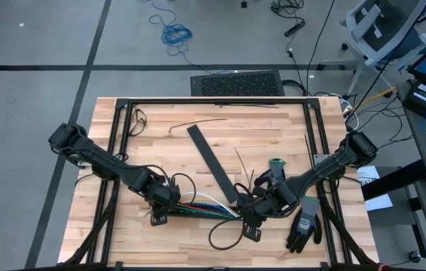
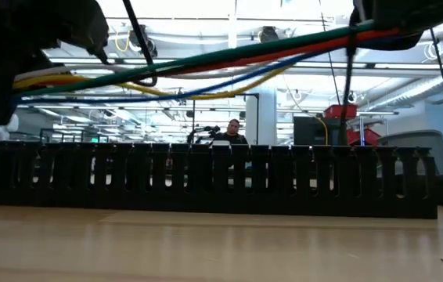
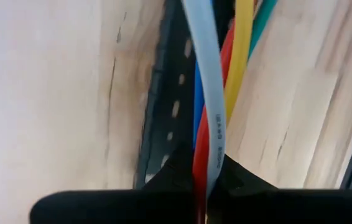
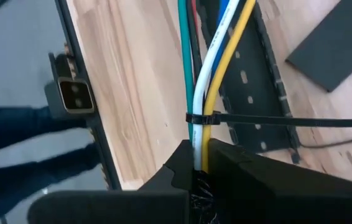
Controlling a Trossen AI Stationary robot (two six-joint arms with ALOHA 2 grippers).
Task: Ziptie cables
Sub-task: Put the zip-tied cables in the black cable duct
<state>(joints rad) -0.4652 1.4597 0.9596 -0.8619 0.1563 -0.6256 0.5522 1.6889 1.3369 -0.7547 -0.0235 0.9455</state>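
The cables [image 1: 202, 203], a bundle of red, blue, yellow, green and pale wires, stretch between my two grippers near the table's front. They hang above the black slotted strip [image 2: 206, 176], which lies on the wood. My left gripper [image 1: 162, 202] is shut on their left end and my right gripper [image 1: 252, 214] on their right end. A black ziptie [image 4: 196, 118] circles the bundle just ahead of my right fingers. Its tail [image 4: 300, 122] sticks out sideways. My left gripper pinches the bundle's left end [image 3: 204, 168] between its two fingers, coming steeply from above. The wires run on past the fingertips, clear of the slotted strip [image 3: 163, 112]. My right gripper pinches the bundle's right end [image 4: 199, 152] between its two fingers, slanting down from the right. The hold is just behind the ziptie. The cables [image 2: 229, 59] hang lifted; the yellow and blue ones sag a little.
A flat black strip [image 1: 213, 162] lies slantwise mid-table. A black glove [image 1: 303, 226] lies at the front right, with a green-topped object [image 1: 277, 163] behind it. Loose thin black ties [image 1: 198, 122] lie farther back. Black frame rails [image 1: 115, 150] edge the table. A person [image 2: 233, 129] sits beyond.
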